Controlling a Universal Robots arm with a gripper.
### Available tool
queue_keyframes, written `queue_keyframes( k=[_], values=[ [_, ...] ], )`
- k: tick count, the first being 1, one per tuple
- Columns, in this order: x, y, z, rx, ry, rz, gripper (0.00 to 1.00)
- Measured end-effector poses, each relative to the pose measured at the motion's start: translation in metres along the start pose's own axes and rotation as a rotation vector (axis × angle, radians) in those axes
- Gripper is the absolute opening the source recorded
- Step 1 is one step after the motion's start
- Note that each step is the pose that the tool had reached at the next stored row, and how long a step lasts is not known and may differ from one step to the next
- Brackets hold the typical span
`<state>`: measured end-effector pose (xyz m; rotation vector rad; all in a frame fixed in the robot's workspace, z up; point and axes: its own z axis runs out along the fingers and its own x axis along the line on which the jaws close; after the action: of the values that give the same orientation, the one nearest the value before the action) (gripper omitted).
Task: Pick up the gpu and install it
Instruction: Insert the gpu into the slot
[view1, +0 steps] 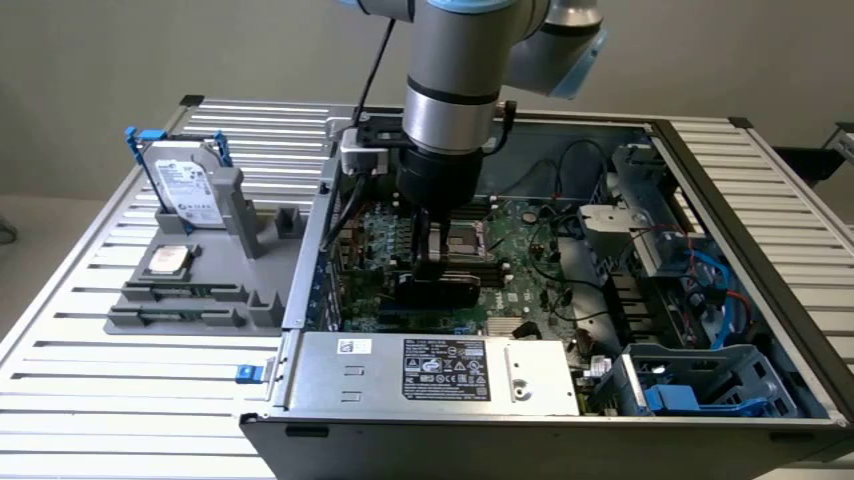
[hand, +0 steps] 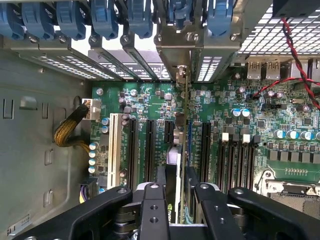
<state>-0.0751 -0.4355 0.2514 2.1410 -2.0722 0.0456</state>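
Observation:
The gpu (view1: 435, 291) stands on edge inside the open computer case (view1: 747, 200), low over the green motherboard (view1: 534, 250). My gripper (view1: 438, 262) reaches straight down from the arm and is shut on the card's upper edge. In the wrist view the gpu (hand: 174, 157) appears edge-on between the two black fingers (hand: 152, 200), running along the long expansion slots (hand: 150, 145), and the gripper (hand: 177, 189) clamps it from both sides. Its silver bracket end (hand: 182, 70) lies against the case's rear slot openings. Whether the card's lower edge sits in a slot cannot be told.
A silver hard drive with a blue handle (view1: 187, 190) stands in a grey holder (view1: 200, 290) on the slatted table at the exterior view's left. A silver power supply (view1: 427, 370) and a blue drive cage (view1: 694, 385) line the case front. Memory slots (hand: 235, 160), red-black wires (hand: 295, 60) and blue latches (hand: 105, 17) surround the card.

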Motion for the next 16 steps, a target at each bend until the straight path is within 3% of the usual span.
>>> queue_keyframes(
  k=[4,9,13,16],
  values=[
    [0.001,0.0006,-0.0063,0.0001,0.0012,0.000,0.42],
    [0.003,0.0022,-0.0221,-0.0005,0.0013,0.000,0.65],
    [0.005,0.0034,-0.0336,-0.0008,0.0013,0.000,0.76],
    [0.006,0.0044,-0.0433,-0.0011,0.0014,0.000,0.94]
  ],
)
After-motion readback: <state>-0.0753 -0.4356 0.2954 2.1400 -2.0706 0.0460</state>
